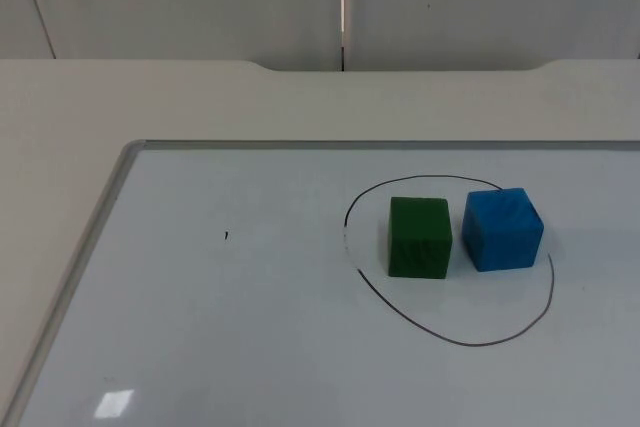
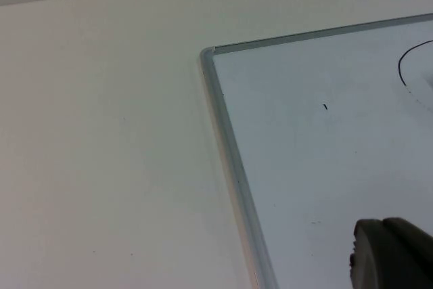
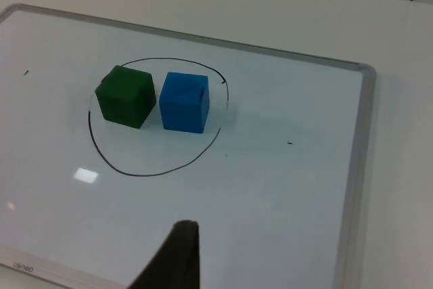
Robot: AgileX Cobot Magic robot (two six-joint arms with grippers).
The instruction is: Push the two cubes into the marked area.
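Sitting side by side inside the drawn ring [image 1: 452, 339] near the whiteboard's [image 1: 200, 347] far edge — green cube [image 1: 419, 237], blue cube [image 1: 502, 229], apart. Both grippers — can't tell whether clenched.

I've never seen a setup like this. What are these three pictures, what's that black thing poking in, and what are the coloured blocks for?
They show one moment from three cameras on a two-armed robot. One camera looks down on the table; the others ride on the arms' wrists. The black shapes are fingertips of the left gripper and right gripper, both above the whiteboard, holding nothing. On the board, a green cube and a blue cube stand side by side, slightly apart, inside a hand-drawn black outline. The robot's job was pushing both cubes into it; that looks done.
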